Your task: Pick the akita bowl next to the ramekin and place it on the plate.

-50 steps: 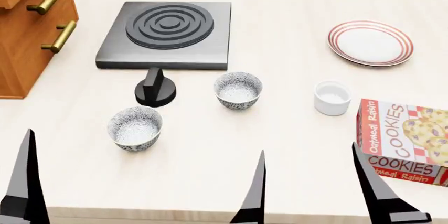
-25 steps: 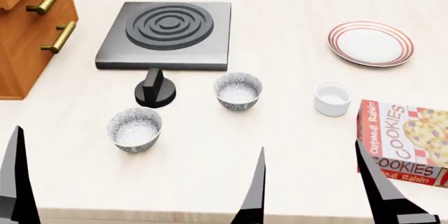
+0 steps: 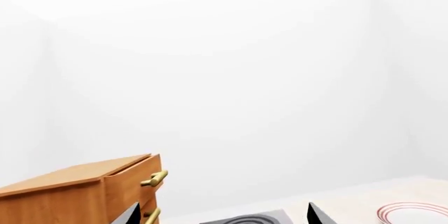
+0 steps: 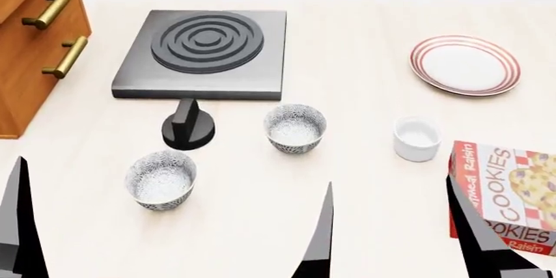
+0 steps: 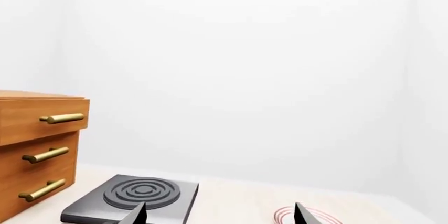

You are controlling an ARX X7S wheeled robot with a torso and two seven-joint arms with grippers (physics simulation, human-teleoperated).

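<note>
The akita bowl, white with a fine grey pattern, stands upright mid-table, left of the plain white ramekin. Far right at the back lies the red-ringed plate, which also shows in the wrist views. My right gripper is open and empty near the front edge, nearer me than the bowl and ramekin. Both its tips show in the right wrist view. My left gripper is open too. Only one of its fingers shows in the head view, at the front left.
A second patterned bowl sits front left. A black knob stands before the grey burner block. Wooden drawers rise at the left edge. A cookie box lies right of the ramekin.
The left finger has slid toward the picture's left edge. The head view has shifted, so the table's things sit a little lower. No object has moved on the table.
</note>
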